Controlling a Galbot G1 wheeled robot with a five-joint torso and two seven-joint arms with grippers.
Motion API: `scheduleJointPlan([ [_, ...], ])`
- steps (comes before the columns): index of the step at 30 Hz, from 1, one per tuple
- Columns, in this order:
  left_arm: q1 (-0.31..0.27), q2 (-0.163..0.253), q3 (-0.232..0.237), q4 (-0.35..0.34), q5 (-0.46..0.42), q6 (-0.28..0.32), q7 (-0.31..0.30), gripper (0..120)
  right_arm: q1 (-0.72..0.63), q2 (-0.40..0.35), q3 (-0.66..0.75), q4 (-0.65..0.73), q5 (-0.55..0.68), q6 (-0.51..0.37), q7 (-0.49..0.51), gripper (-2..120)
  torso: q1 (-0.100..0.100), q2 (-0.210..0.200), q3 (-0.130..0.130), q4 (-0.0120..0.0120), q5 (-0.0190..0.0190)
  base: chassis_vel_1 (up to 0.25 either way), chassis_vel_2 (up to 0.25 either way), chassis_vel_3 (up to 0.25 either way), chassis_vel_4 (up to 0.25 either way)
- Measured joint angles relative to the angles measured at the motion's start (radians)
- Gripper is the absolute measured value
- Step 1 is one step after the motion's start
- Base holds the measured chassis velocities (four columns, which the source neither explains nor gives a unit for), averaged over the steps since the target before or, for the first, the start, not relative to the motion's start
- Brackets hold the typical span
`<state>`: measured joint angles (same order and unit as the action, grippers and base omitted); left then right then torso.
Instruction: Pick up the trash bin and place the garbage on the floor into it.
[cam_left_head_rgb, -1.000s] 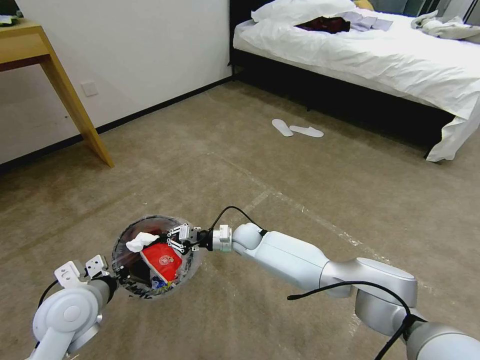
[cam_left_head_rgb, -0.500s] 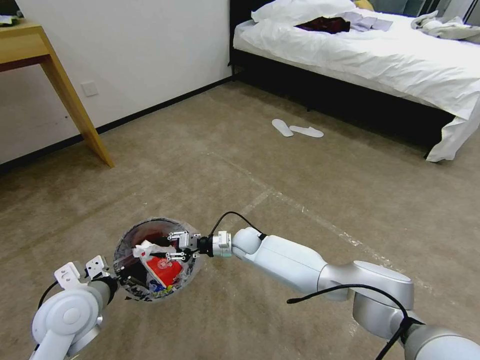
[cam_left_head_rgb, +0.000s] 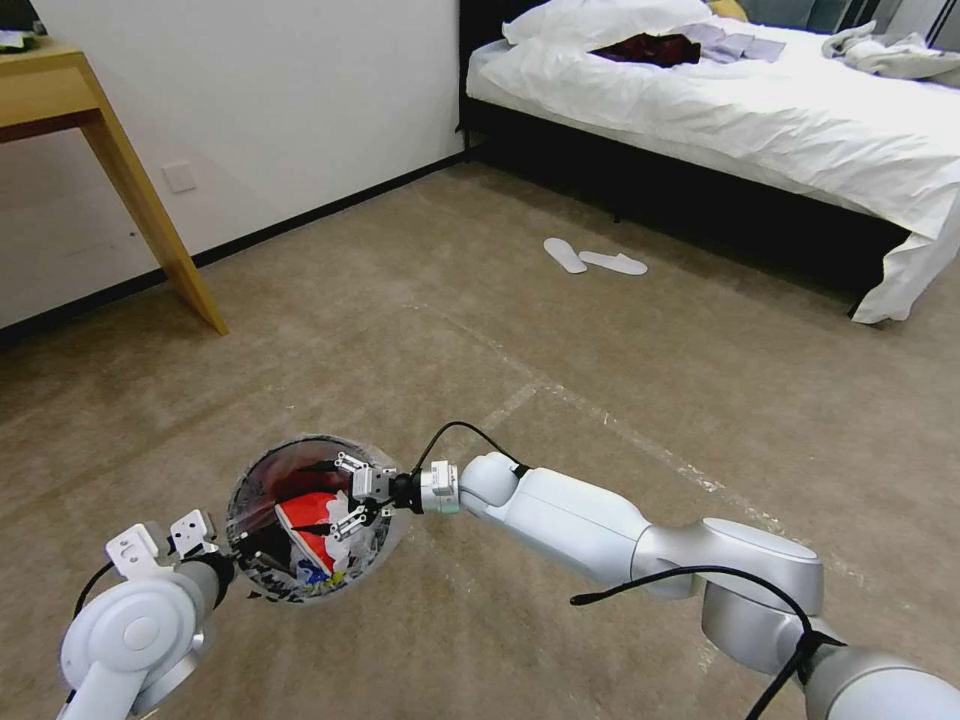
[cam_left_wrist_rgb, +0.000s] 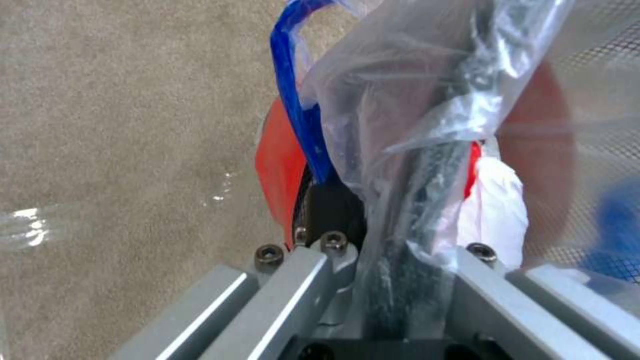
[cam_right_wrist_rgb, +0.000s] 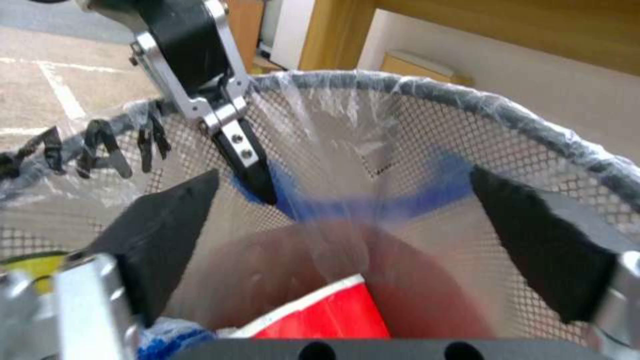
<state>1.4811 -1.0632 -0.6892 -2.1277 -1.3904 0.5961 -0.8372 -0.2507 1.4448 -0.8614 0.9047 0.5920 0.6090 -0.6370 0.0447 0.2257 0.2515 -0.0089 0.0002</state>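
The trash bin (cam_left_head_rgb: 262, 480), round with a clear printed bag, hangs just above the floor (cam_left_head_rgb: 560, 470) at the lower left. My left gripper (cam_left_head_rgb: 230, 560) is shut on its near rim; the left wrist view shows that gripper (cam_left_wrist_rgb: 403, 247) pinching the rim and the bag. My right gripper (cam_left_head_rgb: 340, 495) hovers open over the bin's mouth, and in the right wrist view the right gripper (cam_right_wrist_rgb: 347, 235) has its black pads (cam_right_wrist_rgb: 160, 240) spread wide with nothing between them. Garbage lies inside the bin: a red-and-white packet (cam_left_head_rgb: 305, 522) (cam_right_wrist_rgb: 327, 315) and something white beside it.
A pair of white slippers (cam_left_head_rgb: 595, 260) lies on the carpet near the bed (cam_left_head_rgb: 760, 120) at the back right. A wooden table's leg (cam_left_head_rgb: 150, 220) stands at the left by the wall. Tape lines (cam_left_head_rgb: 620, 425) cross the open carpet ahead.
My right gripper dipped into the bin's mouth with the white tissue, then opened; the tissue now lies loose in the bin. The left arm held still.
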Motion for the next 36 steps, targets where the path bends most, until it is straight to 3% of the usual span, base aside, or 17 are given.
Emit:
scheduleJointPlan([
  [5,0.000,0.004,-0.007,0.001,-0.002,0.000,0.000,0,0.005,-0.016,0.028,0.047,0.011,0.012,0.002,100,0.000,0.000,0.000,-0.0001,0.0000,0.000,0.000,0.000,0.000],
  [13,-0.003,0.014,-0.020,0.012,-0.024,0.004,-0.015,0,0.037,-0.059,0.200,0.143,0.023,0.041,0.026,100,0.000,0.000,0.000,0.0001,0.0000,0.000,0.000,0.000,0.000],
  [19,-0.012,0.015,-0.027,0.023,-0.062,0.004,-0.047,0,0.010,-0.113,0.391,0.284,0.018,0.038,0.176,100,0.000,0.000,0.000,0.0003,0.0001,0.000,0.000,0.000,0.000],
  [21,-0.013,0.020,-0.035,0.030,-0.084,0.005,-0.061,0,-0.046,-0.156,0.509,0.370,0.005,0.019,0.278,100,0.000,0.000,0.000,-0.0001,0.0002,0.000,0.000,0.000,0.000],
  [25,-0.013,0.022,-0.041,0.032,-0.100,0.005,-0.073,0,-0.111,-0.189,0.604,0.420,-0.015,0.010,0.341,100,0.000,0.000,0.000,-0.0001,0.0003,0.000,0.000,0.000,0.000],
  [27,-0.008,0.017,-0.057,0.029,-0.127,0.007,-0.097,0,-0.219,-0.226,0.763,0.485,-0.050,-0.012,0.456,100,0.000,0.000,0.000,-0.0007,0.0005,0.000,0.000,0.000,0.000],
  [31,0.003,0.010,-0.072,0.022,-0.141,0.010,-0.117,0,-0.274,-0.235,0.859,0.512,-0.078,-0.018,0.525,100,0.000,0.000,0.000,-0.0002,0.0004,0.000,0.000,0.000,0.000],
  [33,0.010,0.004,-0.089,0.013,-0.159,0.017,-0.138,0,-0.374,-0.252,1.001,0.559,-0.110,-0.035,0.622,100,0.000,0.000,0.000,0.0005,0.0004,0.000,0.000,0.000,0.000],
  [34,0.010,0.004,-0.089,0.013,-0.159,0.017,-0.138,0,-0.374,-0.252,1.001,0.559,-0.110,-0.035,0.622,100,0.000,0.000,0.000,0.0005,0.0004,0.000,0.000,0.000,0.000],
  [36,0.011,-0.002,-0.104,0.005,-0.182,0.019,-0.160,0,-0.498,-0.266,1.132,0.615,-0.128,-0.059,0.658,100,0.000,0.000,0.000,0.0003,0.0002,0.000,0.000,0.000,0.000],
])
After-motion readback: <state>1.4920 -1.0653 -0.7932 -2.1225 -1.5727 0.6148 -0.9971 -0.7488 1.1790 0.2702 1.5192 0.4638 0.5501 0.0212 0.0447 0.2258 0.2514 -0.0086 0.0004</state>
